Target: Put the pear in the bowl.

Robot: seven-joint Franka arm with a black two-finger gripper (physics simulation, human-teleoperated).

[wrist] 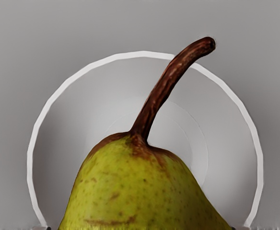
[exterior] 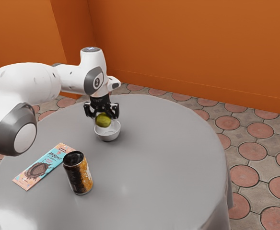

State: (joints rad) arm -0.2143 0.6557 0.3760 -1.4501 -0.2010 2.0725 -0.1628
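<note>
Pear, yellow-green and speckled, with a curved brown stem [wrist: 161,88]: the fruit [exterior: 103,120] sits at the black two-finger gripper [exterior: 104,116], above the pale, round, smooth-sided bowl [exterior: 109,136]. Gripper points down, one finger to each side of the pear, closed onto it and holding it.

Exterior view: pear overlaps the bowl's rim on the exterior view's left side, the inside of the bowl showing beside it. Whether its underside touches the rim or dips below it, I can't tell. Wrist view: thin white rim curving around the pear's neck and shoulders, stem crossing over the rim line. Fruit's skin marked with small dark dots and brown scuffs, russet patch where the stem joins.

Bowl upright on the round table with a smooth grey covering [exterior: 145,158]. Well apart from it, on the exterior view's left: a flat wrapper in teal and peach with a brown picture [exterior: 40,168], lying face up. Just beside that, a black and golden-orange metal can [exterior: 77,173], upright, dark at the top. Can overlaps the wrapper's edge in the view; contact unclear.

Arm white with grey joint covers [exterior: 29,81], reaching in from the exterior view's left. Plain orange wall [exterior: 178,48] behind; floor of grey paving with round reddish insets [exterior: 252,151].
</note>
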